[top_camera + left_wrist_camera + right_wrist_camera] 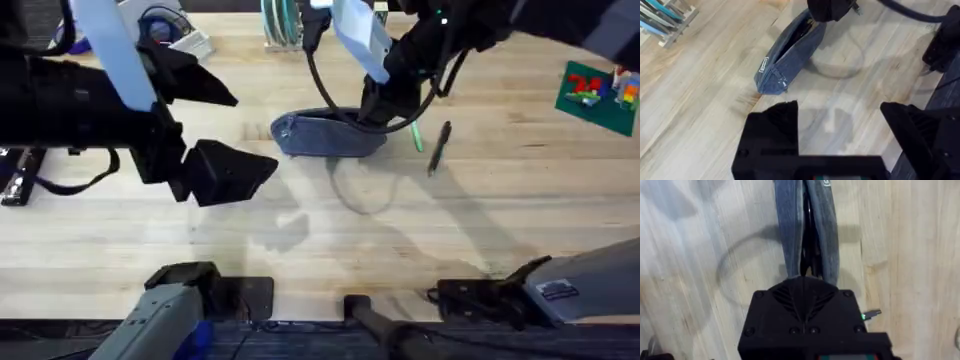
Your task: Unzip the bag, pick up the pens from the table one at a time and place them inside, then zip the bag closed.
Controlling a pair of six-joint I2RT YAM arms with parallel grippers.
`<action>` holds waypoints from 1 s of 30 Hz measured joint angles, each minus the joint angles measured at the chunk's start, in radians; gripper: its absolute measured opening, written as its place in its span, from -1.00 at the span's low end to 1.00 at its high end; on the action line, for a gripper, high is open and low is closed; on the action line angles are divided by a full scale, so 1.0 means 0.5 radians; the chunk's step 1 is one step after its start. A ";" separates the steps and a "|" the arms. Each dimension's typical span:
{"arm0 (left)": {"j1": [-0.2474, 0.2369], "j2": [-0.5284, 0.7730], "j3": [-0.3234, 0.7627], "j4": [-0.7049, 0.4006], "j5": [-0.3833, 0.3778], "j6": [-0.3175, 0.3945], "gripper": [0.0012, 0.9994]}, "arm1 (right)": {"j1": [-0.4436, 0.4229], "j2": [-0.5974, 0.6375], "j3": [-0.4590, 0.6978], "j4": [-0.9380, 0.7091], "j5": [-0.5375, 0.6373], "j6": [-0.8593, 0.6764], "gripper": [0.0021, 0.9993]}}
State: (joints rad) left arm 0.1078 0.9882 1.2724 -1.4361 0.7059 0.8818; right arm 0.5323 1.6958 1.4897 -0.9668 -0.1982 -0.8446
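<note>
Blue-grey heathered fabric pouch (328,135): mid-table, zipper parted. Your right gripper (375,108) sits at its far end, seemingly clenched on the zipper end to work it; grip unclear. Left gripper (840,132): spread, empty, waiting nearby. Green pen (415,137), black pen (439,147): beside the pouch.

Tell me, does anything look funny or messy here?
Nothing stands out. The bag lies flat on the table, unzipped, with the right gripper at one end. A green pen and a black pen lie beside it, unbroken.
</note>
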 joint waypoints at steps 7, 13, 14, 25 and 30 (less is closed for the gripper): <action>0.000 0.000 0.000 0.000 0.000 0.000 0.99 | 0.000 0.125 0.000 0.019 0.000 -0.003 -0.94; 0.000 0.000 0.000 0.000 0.000 0.000 0.99 | -0.002 0.211 0.000 0.099 0.010 -0.003 -0.94; 0.000 0.000 0.000 0.000 0.000 0.000 0.99 | -0.002 0.225 0.000 0.112 0.017 -0.003 -0.94; 0.000 0.000 0.000 0.000 0.000 0.000 0.99 | -0.002 0.426 0.019 0.169 0.036 -0.003 -0.94; 0.000 0.000 0.000 0.000 0.000 0.000 0.99 | -0.002 0.471 0.039 0.153 0.023 -0.003 -0.94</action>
State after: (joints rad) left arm 0.1078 0.9882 1.2724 -1.4361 0.7059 0.8818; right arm 0.5316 1.9312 1.5093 -0.8902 -0.1867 -0.8459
